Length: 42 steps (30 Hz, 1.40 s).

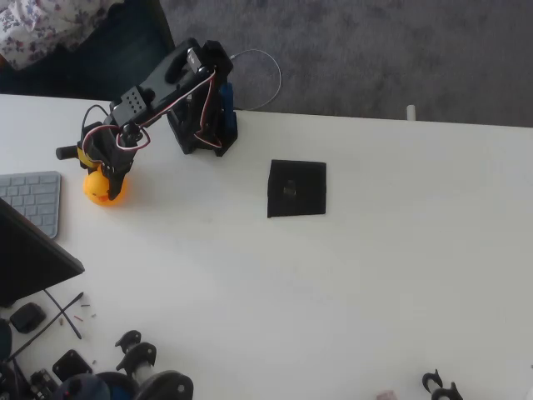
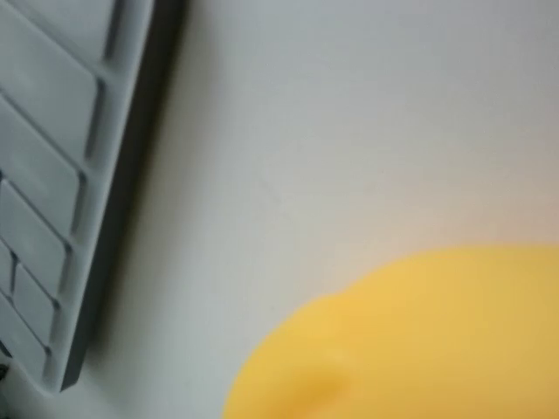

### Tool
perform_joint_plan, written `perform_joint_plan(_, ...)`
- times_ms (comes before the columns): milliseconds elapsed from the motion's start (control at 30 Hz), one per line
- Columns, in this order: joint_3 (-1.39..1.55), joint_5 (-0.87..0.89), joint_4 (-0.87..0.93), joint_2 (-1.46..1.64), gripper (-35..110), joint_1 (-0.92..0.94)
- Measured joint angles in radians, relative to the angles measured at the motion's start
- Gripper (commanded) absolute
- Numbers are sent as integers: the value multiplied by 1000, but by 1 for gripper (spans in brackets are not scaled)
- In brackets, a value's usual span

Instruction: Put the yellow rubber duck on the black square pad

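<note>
One black arm (image 1: 166,92) reaches to the left side of the white table (image 1: 375,275) in the overhead view, its gripper (image 1: 112,171) right over the yellow duck (image 1: 106,188); whether its fingers pinch the duck I cannot tell. The duck sits near a grey keyboard (image 1: 33,200), well apart from the black pad (image 1: 296,188). In the wrist view the duck (image 2: 419,340) is a close yellow blur beside the keyboard (image 2: 52,192).

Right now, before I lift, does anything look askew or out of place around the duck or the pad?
Nothing stands out. The yellow rubber duck sits on the table under the gripper, close to a keyboard. The black square pad lies flat and bare. Small loose bits are scattered near the table's lower left edge.
</note>
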Motion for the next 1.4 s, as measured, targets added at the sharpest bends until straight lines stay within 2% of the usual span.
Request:
perform_joint_plan(433,-40,8,9,-3,12,-2)
perform_joint_plan(733,-186,176,9,34,12,-89)
perform_joint_plan(1100,-195,359,11,344,12,-382)
perform_joint_plan(1400,-195,532,12,482,12,-652)
